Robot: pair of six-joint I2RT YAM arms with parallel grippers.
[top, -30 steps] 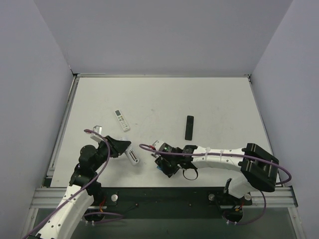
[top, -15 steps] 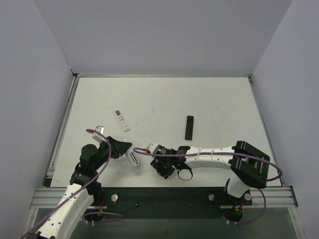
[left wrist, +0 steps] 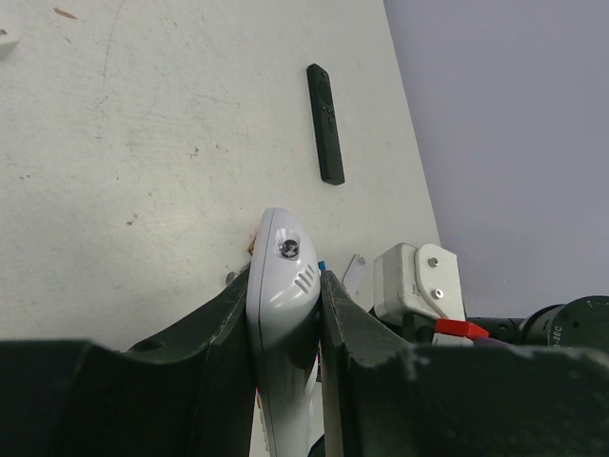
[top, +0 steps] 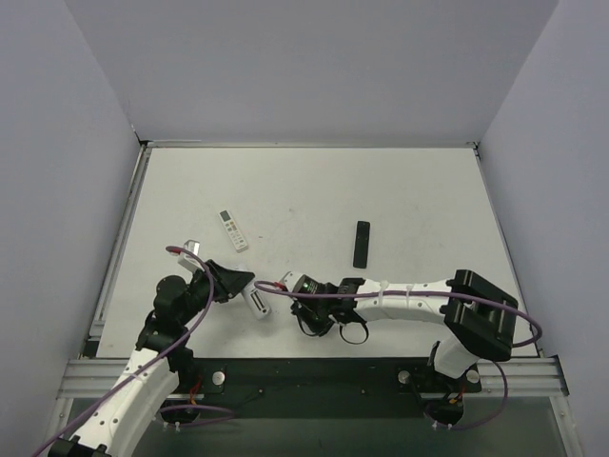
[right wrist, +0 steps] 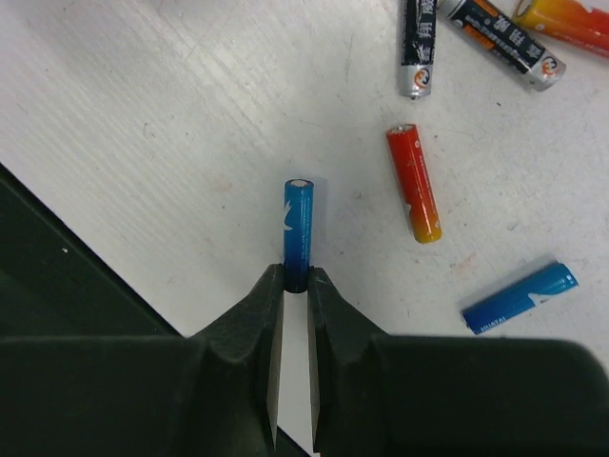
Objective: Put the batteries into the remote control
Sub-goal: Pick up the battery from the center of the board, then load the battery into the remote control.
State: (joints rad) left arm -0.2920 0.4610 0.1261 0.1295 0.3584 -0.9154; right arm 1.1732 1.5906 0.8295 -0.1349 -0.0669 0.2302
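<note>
1. L gripper (left wrist: 285, 285): dark matte fingers clamped on the long edges of the remote control (left wrist: 282, 249). It is slim, smooth white plastic w/ a rounded end, a small round dark lens and three short slots. It sits at the table's near-left area.
2. R gripper (right wrist: 295, 282): tips pinched together on the lower end of the held blue battery (right wrist: 298, 228), a glossy slim cylinder w/ a silver cap.
3. Other blue battery (right wrist: 520, 298) lies flat to the right, well apart.
4. Red-to-orange cell (right wrist: 413, 183) lies between them. Black-labelled cells (right wrist: 419, 43) lie beyond it.
5. Table (right wrist: 143, 105): white, scuffed, finely scratched.
6. Black remote (left wrist: 325, 124): thin matte bar lying flat.
</note>
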